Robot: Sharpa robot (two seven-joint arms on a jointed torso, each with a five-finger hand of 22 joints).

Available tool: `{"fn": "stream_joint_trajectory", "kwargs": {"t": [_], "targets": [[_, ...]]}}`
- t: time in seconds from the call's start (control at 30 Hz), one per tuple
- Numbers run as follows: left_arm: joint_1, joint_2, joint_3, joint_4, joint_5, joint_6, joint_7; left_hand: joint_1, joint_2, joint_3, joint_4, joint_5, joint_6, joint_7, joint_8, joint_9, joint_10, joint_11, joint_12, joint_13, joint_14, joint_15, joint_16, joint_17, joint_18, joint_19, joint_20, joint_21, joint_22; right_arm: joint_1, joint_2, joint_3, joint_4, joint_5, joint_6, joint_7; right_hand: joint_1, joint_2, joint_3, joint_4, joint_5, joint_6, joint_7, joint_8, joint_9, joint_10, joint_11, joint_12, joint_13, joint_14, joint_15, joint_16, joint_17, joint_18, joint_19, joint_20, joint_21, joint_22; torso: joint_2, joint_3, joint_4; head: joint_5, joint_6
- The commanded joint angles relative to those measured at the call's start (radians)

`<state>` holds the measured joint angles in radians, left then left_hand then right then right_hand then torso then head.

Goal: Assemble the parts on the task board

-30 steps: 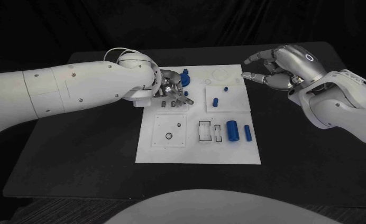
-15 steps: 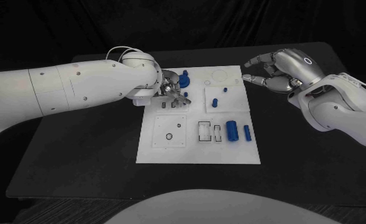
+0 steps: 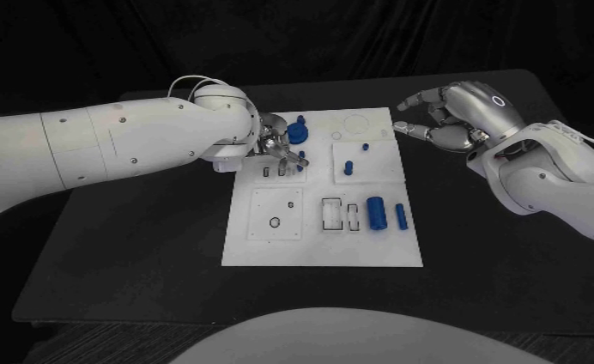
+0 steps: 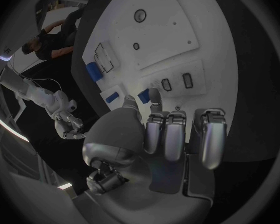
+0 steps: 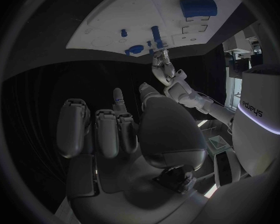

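Parts on task board: left hand at far-left corner, fingertips around a blue part; actual grip can't tell. Right hand hovers off the far-right edge, fingers curled, empty. Risk: misaligned seating jams or tips the part.

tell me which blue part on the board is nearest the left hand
The small blue peg between the left hand's fingertips. The other blue parts lie further toward the far left corner, the middle and the near right.

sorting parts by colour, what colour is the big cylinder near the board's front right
Blue cylinder, clearest in the head view.
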<state>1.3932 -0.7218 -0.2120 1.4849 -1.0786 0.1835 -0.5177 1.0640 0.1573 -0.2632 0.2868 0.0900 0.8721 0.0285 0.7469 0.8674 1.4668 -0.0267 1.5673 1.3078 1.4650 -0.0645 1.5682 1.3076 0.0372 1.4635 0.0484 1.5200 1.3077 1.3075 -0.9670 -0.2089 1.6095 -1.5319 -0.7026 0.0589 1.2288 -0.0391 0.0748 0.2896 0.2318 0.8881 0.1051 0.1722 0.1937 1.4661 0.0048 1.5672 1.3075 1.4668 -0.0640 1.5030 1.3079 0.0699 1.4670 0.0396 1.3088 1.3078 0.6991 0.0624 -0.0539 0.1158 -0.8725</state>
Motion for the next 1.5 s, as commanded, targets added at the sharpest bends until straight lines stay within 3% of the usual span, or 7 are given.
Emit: {"fn": "stream_joint_trajectory", "kwargs": {"t": [0.03,0.17,0.27,0.67,0.8,0.97,1.5], "targets": [[0.004,0.003,0.001,-0.002,-0.001,-0.016,0.012,-0.011,0.004,-0.003,0.000,0.010,-0.010,0.003,-0.018,0.005,0.104,-0.005,0.003,0.263,0.106,-0.007,0.003,0.263,-0.004,0.003,-0.006,-0.006,0.151,-0.003,0.003,0.001,-0.004,-0.002,-0.006,-0.028,-0.003,0.006,-0.006,0.002,0.003,0.007,-0.001,-0.001,-0.001,0.105,0.005,0.004,0.263,0.082,0.006,-0.006,0.155,-0.011,0.017,0.009,-0.003,0.186,-0.004,0.0010,-0.0023,0.001,0.000],[0.005,0.012,0.001,-0.013,-0.001,-0.003,0.015,-0.001,0.006,0.004,-0.005,0.031,-0.012,0.006,-0.048,0.009,0.104,-0.003,0.003,0.263,0.106,-0.005,0.003,0.263,-0.003,0.000,-0.005,-0.009,0.149,-0.004,0.006,0.001,-0.007,-0.002,-0.005,-0.032,-0.005,0.007,-0.006,0.002,0.003,0.006,-0.001,-0.001,-0.002,0.105,0.005,0.004,0.263,0.082,0.006,-0.006,0.155,-0.011,0.017,0.010,-0.003,0.186,-0.005,0.0006,-0.0024,-0.002,0.000],[0.006,0.019,0.001,-0.020,-0.001,0.012,0.015,0.020,0.005,0.017,-0.012,0.055,-0.008,0.011,-0.097,0.004,0.104,0.002,0.003,0.263,0.106,-0.001,0.003,0.263,-0.002,-0.003,-0.002,-0.013,0.145,-0.005,0.008,0.001,-0.008,-0.002,-0.004,-0.034,-0.005,0.007,-0.006,0.002,0.003,0.006,-0.001,-0.001,-0.002,0.105,0.005,0.004,0.263,0.082,0.006,-0.006,0.155,-0.011,0.017,0.010,-0.003,0.186,-0.011,0.0018,-0.0029,-0.007,0.000],[0.006,0.053,0.001,-0.064,-0.001,0.042,0.026,0.035,0.006,0.036,-0.013,0.081,0.022,0.021,-0.201,-0.025,0.104,0.011,0.003,0.263,0.106,0.007,0.003,0.263,-0.001,-0.007,0.006,-0.020,0.143,-0.005,0.013,0.001,-0.011,-0.002,0.004,-0.044,-0.008,0.010,-0.007,0.002,0.003,0.006,0.000,-0.002,-0.002,0.105,0.005,0.004,0.263,0.082,0.006,-0.006,0.155,-0.011,0.017,0.010,-0.003,0.186,-0.025,0.0041,-0.0045,-0.005,0.000],[0.006,0.066,0.001,-0.075,-0.001,0.050,0.029,0.050,0.004,0.051,-0.021,0.110,0.040,0.024,-0.250,-0.041,0.104,0.014,0.003,0.263,0.106,0.010,0.003,0.263,0.000,-0.009,0.009,-0.023,0.141,-0.006,0.015,0.001,-0.013,-0.002,0.006,-0.045,-0.011,0.011,-0.008,0.002,0.003,0.006,0.000,-0.002,-0.003,0.105,0.006,0.004,0.263,0.081,0.006,-0.007,0.154,-0.011,0.017,0.010,-0.004,0.186,-0.026,0.0042,-0.0053,-0.004,0.000],[0.006,0.077,0.001,-0.084,-0.001,0.056,0.031,0.075,0.002,0.072,-0.038,0.150,0.060,0.022,-0.284,-0.046,0.104,0.013,0.003,0.263,0.106,0.009,0.003,0.263,0.000,-0.010,0.010,-0.025,0.142,-0.006,0.016,0.001,-0.015,-0.002,0.007,-0.047,-0.011,0.011,-0.008,0.002,0.003,0.006,0.000,-0.002,-0.003,0.105,0.006,0.004,0.263,0.081,0.006,-0.007,0.154,-0.011,0.017,0.010,-0.004,0.186,-0.026,0.0041,-0.0047,-0.003,0.000],[0.005,0.096,0.001,-0.111,-0.001,0.086,0.012,0.077,0.003,0.075,-0.040,0.153,0.065,0.022,-0.290,-0.047,0.104,0.012,0.003,0.263,0.106,0.009,0.003,0.263,0.001,-0.013,0.010,-0.027,0.139,-0.007,0.020,0.001,-0.018,-0.002,0.010,-0.051,-0.014,0.013,-0.009,0.002,0.003,0.006,0.000,-0.002,-0.003,0.105,0.006,0.004,0.263,0.081,0.006,-0.008,0.152,-0.011,0.016,0.010,-0.006,0.185,-0.028,0.0044,-0.0043,-0.005,0.000]]}}
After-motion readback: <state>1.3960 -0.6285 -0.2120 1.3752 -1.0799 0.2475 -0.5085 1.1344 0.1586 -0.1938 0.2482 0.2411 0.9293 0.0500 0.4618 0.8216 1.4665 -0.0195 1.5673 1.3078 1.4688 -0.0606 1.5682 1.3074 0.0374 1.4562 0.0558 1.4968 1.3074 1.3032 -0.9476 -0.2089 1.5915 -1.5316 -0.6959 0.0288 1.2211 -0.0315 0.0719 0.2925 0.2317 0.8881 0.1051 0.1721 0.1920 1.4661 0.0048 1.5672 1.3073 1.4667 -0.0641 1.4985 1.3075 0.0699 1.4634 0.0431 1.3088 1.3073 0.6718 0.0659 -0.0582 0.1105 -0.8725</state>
